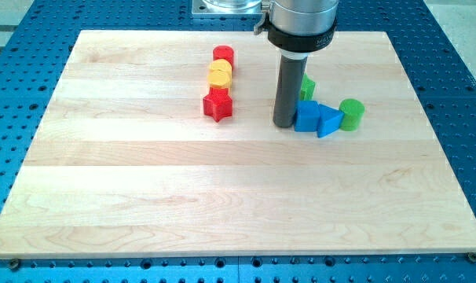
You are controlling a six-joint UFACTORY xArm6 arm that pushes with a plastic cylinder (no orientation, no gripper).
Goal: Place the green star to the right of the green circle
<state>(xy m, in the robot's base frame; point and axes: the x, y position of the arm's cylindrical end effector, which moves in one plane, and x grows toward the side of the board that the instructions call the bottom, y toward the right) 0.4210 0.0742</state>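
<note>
Well to the left of my tip stand a red cylinder, two yellow blocks and a red star in a touching column. The rod comes straight down from the view's top, its mount cut off, the collar's white writing too small to read; it has no jaws. Just right of the tip sit a blue cube and blue triangle; the green star is mostly hidden behind the rod, and the green circle lies farthest right.

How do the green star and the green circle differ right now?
The green star is mostly hidden behind my rod, while the green circle shows fully. The green star sits nearer the view's top; the green circle lies farther toward the view's right, beside the blue triangle. Both are green.
</note>
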